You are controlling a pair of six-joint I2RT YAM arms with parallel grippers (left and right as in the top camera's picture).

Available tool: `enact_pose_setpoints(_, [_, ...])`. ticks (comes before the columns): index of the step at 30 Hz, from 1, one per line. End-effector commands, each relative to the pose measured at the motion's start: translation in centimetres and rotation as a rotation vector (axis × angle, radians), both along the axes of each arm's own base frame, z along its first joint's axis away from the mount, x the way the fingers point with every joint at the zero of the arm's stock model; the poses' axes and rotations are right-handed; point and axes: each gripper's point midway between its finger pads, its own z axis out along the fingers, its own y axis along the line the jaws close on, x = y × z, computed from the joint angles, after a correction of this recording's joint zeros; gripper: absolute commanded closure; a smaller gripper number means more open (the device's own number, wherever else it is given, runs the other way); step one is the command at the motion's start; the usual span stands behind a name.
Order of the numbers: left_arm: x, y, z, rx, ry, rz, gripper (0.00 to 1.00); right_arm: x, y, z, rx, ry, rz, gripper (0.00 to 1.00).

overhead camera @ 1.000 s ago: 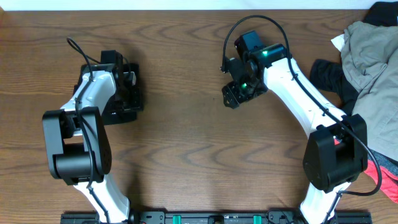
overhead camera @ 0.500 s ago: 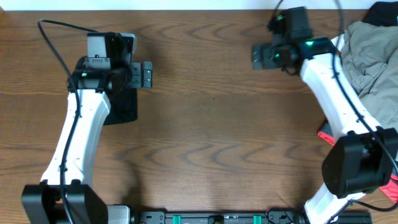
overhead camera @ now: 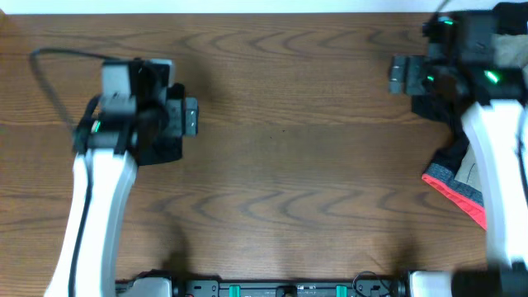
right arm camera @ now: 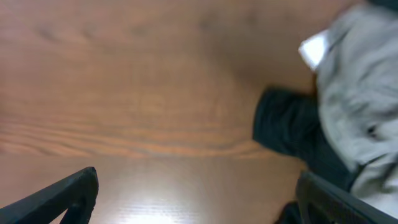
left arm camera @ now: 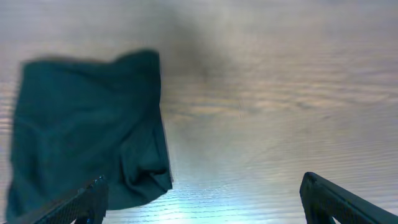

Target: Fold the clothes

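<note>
A folded black garment [left arm camera: 87, 124] lies flat on the wooden table [overhead camera: 280, 165]; in the overhead view this folded garment [overhead camera: 162, 150] shows partly under my left arm. My left gripper [overhead camera: 190, 115] hovers above its right edge, open and empty [left arm camera: 202, 208]. At the right edge lies a pile of clothes: a black piece [right arm camera: 292, 130], a khaki-grey piece [right arm camera: 364, 93] and a coral-pink edge [overhead camera: 452, 186]. Open with nothing between its fingers, my right gripper [overhead camera: 399, 74] hangs just left of the pile [right arm camera: 199, 208]. My right arm hides much of the pile from above.
A white tag [right arm camera: 316, 46] sticks out at the grey garment's edge. The table's far edge [overhead camera: 247, 8] meets a white surface. A black rail [overhead camera: 280, 289] runs along the near edge between the arm bases.
Both arms have risen, and the right one has swung outward. The right gripper travelled from mid-table to the pile at the far right. Both grippers went from partly open to wide open.
</note>
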Motion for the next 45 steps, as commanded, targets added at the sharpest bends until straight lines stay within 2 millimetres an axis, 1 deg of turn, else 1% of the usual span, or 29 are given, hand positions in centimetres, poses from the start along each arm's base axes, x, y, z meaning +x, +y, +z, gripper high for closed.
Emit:
enact_pose_setpoints(1, [-3.1, 0.1, 2.1, -0.014, -0.099, 0.012, 0.02, -3.5, 0.1, 1.6, -0.008, -0.081, 0.01, 0.01])
enact_pose_setpoints(4, [-5.9, 0.2, 3.0, -0.036, -0.199, 0.036, 0.02, -7.0, 0.2, 2.4, 0.006, -0.2, 0.001, 0.01])
enact_pose_setpoints(6, [-7.6, 0.2, 3.1, -0.089, -0.256, 0.081, 0.02, -9.7, 0.4, 2.5, 0.008, -0.292, 0.009, 0.01])
enact_pose_setpoints(8, [-8.5, 0.2, 2.9, -0.124, -0.307, 0.106, 0.02, -12.0, 0.1, 2.4, 0.004, -0.363, 0.0, 0.01])
enact_pose_setpoints(11, [-9.3, 0.2, 3.1, -0.14, -0.371, 0.112, 0.02, -15.5, -0.2, 2.0, -0.002, -0.441, -0.009, 0.01])
enact_pose_setpoints(15, [-10.8, 0.2, 2.0, -0.136, -0.323, 0.115, 0.02, -19.7, -0.2, 0.1, -0.002, -0.421, -0.009, 0.01])
enact_pose_setpoints(18, [-11.5, 0.2, 0.9, -0.132, -0.271, 0.118, 0.02, -22.6, -0.3, -2.1, -0.004, -0.34, -0.009, 0.01])
enact_pose_setpoints(21, [-12.2, 0.2, -0.1, -0.128, -0.22, 0.121, 0.02, -25.1, -0.3, -4.8, -0.006, -0.221, -0.008, 0.01])
enact_pose_setpoints(22, [-12.4, 0.2, -0.4, -0.127, -0.206, 0.122, 0.02, -25.4, -0.3, -5.2, -0.005, -0.204, -0.01, 0.01])
enact_pose_setpoints(27, [-13.2, 0.3, -1.4, -0.122, -0.154, 0.125, 0.02, -25.4, -0.3, -5.2, -0.004, -0.206, -0.01, 0.01])
enact_pose_setpoints(33, [-13.3, 0.3, -1.5, -0.122, -0.15, 0.125, 0.02, -25.4, -0.3, -5.2, -0.004, -0.206, -0.01, 0.01])
enact_pose_setpoints(37, [-13.3, 0.3, -1.5, -0.122, -0.15, 0.125, 0.02, -26.3, -0.3, -4.3, 0.0, -0.286, -0.007, 0.01])
enact_pose_setpoints(39, [-13.3, 0.3, -1.5, -0.122, -0.15, 0.125, 0.02, -26.4, -0.3, -3.6, 0.002, -0.356, -0.006, 0.01])
enact_pose_setpoints(42, [-13.3, 0.3, -1.5, -0.122, -0.15, 0.125, 0.02, -25.7, -0.3, -3.0, 0.001, -0.473, -0.009, 0.01])
enact_pose_setpoints(44, [-13.3, 0.3, -1.5, -0.122, -0.149, 0.125, 0.02, -24.7, -0.3, -3.3, 0.002, -0.543, -0.012, 0.01])
enact_pose_setpoints(45, [-13.3, 0.3, -1.5, -0.122, -0.15, 0.125, 0.02, -24.0, -0.3, -3.9, 0.003, -0.551, -0.013, 0.01])
